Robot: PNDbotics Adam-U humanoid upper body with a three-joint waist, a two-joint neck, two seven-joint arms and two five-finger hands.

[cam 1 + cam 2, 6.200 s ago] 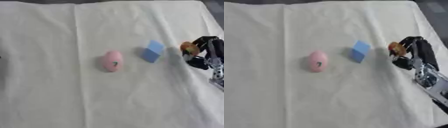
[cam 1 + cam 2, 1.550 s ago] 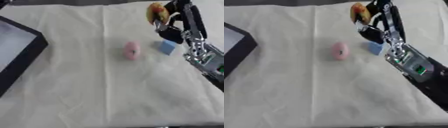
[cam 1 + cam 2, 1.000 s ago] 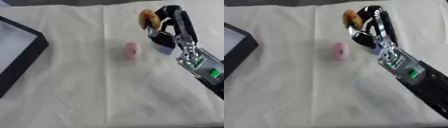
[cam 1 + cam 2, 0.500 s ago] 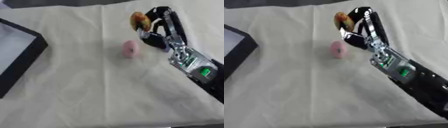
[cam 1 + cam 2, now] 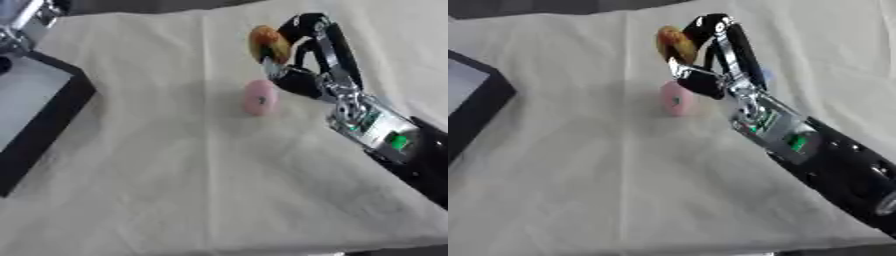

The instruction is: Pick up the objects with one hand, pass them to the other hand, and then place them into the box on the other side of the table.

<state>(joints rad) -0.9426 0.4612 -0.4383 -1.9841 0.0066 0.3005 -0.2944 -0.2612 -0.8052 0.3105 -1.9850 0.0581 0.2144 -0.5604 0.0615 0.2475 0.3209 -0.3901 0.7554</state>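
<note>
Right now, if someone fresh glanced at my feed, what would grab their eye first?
The right hand, raised over the middle of the cloth, fingers curled round an orange-yellow object. Just below it a pink object lies on the cloth, and the black box sits at the left edge.

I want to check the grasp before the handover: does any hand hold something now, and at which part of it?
The right hand holds a small orange-yellow object above the table; its curled fingers wrap the object's right side. The left hand is only partly in view.
</note>
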